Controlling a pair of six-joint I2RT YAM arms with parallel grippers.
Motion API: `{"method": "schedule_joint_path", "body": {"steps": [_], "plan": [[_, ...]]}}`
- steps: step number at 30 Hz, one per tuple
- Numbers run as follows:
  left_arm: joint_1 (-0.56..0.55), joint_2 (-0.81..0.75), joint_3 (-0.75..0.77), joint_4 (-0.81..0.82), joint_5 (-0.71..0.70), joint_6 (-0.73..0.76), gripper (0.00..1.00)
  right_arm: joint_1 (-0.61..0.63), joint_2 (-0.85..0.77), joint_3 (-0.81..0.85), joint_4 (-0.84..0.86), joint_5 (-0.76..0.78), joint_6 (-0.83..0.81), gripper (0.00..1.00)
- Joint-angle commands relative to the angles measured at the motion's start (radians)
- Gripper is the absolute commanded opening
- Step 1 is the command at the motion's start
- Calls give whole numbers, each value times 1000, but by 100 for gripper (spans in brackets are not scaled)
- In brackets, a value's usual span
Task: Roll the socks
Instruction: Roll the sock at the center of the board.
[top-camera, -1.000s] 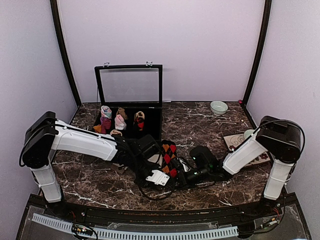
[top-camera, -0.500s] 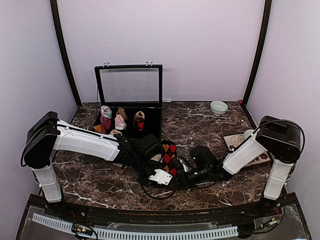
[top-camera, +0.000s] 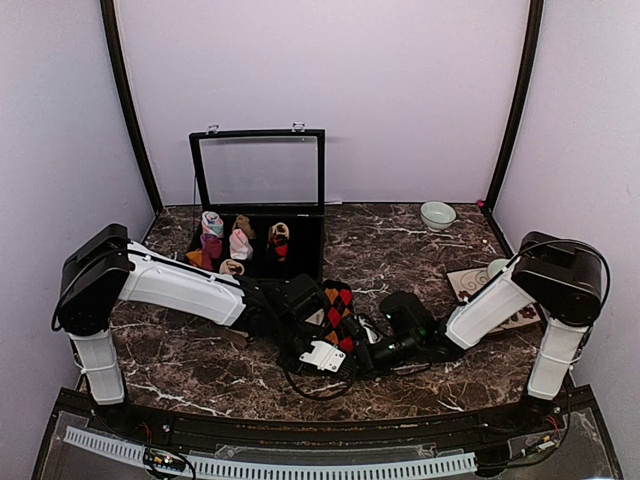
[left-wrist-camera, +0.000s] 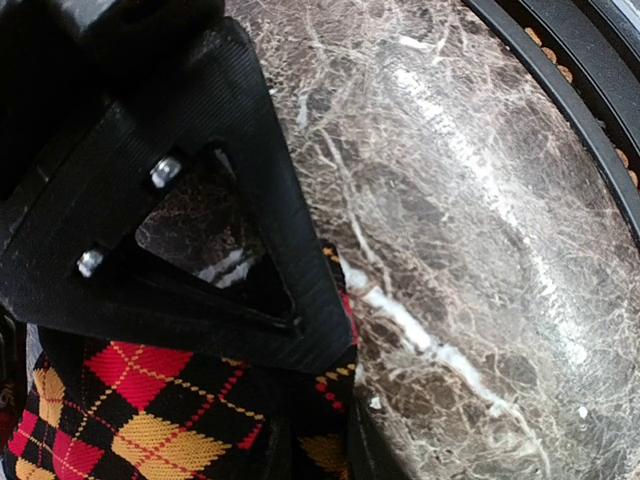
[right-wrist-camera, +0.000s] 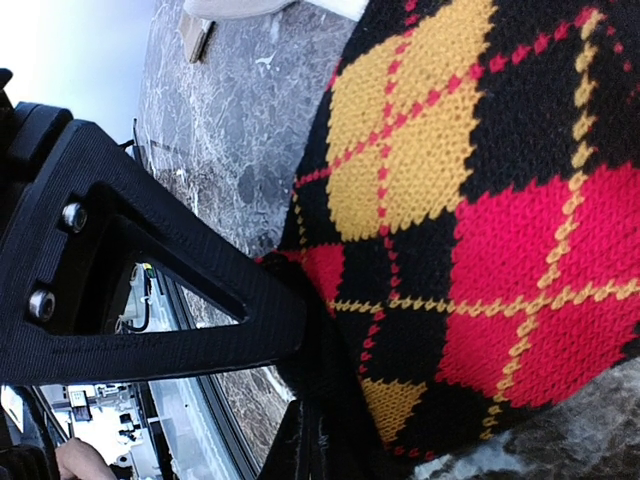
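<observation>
1. Between the 2 grippers, toward the front of the marble table (top-camera: 420, 250), lies the black argyle sock (top-camera: 337, 300).
2. Its long axis runs away from the arm bases toward the black display case (top-camera: 258, 135), and its near end is at the fingers.
3. Right gripper (right-wrist-camera: 300, 385): clamped on that near edge, reaching in from the right.
4. Left gripper (left-wrist-camera: 340, 400): over the same end from the left. Only 1 finger shows clearly, so its grasp cannot be told.
5. Both arms are equally near.
6. Brands, labels, writing: none legible.
</observation>
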Motion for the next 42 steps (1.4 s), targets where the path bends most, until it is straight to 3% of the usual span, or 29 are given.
{"method": "schedule_joint_path", "body": {"steps": [1,7,14,22,26,30,36,42], "plan": [[10,29,-27,-20,-9,-8,18,-8,31,-40,-277,85,-16,1],[27,51,-30,-73,33,-15,17,-9,-25,-10,-391,124,-69,17],[54,57,-27,-141,121,-62,7,-9,-123,-48,-501,208,-120,35],[81,88,8,-201,157,-102,7,-5,-422,-134,-576,417,-187,37],[88,108,41,-251,197,-117,6,36,-574,-212,-462,507,-221,35],[103,115,72,-318,258,-134,6,226,-709,-309,-270,702,-372,32],[140,172,164,-482,379,-154,6,357,-704,-310,-205,851,-577,32],[162,262,260,-585,462,-181,7,482,-558,-203,-217,996,-723,33]]}}
